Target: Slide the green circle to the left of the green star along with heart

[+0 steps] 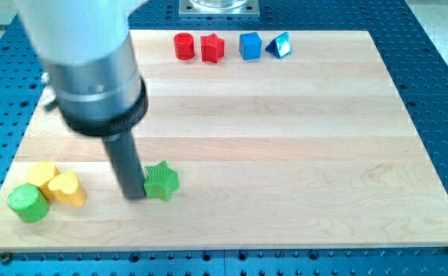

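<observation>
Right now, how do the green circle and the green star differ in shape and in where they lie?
The green circle is a round cylinder with a flat top; the green star has points. The green circle lies near the board's bottom-left corner, touching the yellow hexagon; the green star lies further to the view's right, with my tip against its left side. Both are green, ribbed and similar in size.

A wide pale grey cylindrical body is seen, ringed below by a silvery metal band and a thick black collar. From the collar a straight dark grey rod extends, ended by my tip (134,198).
</observation>
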Robot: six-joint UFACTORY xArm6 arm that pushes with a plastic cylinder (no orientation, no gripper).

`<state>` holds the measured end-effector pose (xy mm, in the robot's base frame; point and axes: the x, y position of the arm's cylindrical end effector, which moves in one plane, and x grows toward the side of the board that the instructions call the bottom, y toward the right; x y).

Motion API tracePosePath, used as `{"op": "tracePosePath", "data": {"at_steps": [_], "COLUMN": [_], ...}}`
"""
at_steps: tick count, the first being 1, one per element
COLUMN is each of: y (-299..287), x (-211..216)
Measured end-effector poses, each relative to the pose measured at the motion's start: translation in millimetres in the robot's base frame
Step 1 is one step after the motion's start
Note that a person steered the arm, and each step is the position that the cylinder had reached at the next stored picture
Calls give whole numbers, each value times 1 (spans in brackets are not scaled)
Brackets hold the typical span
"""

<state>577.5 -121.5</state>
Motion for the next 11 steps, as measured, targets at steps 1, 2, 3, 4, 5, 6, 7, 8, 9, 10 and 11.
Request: {"op": "tracePosePath", "data": {"at_steps": [1,2,3,4,5,6,7,8,9,10,11], "y": [-36,-92,-181,-174,-137,-137,-130,-92,-79,-82,-81], "x": [41,40,38,25,12,12,10,1,1,5,24]}}
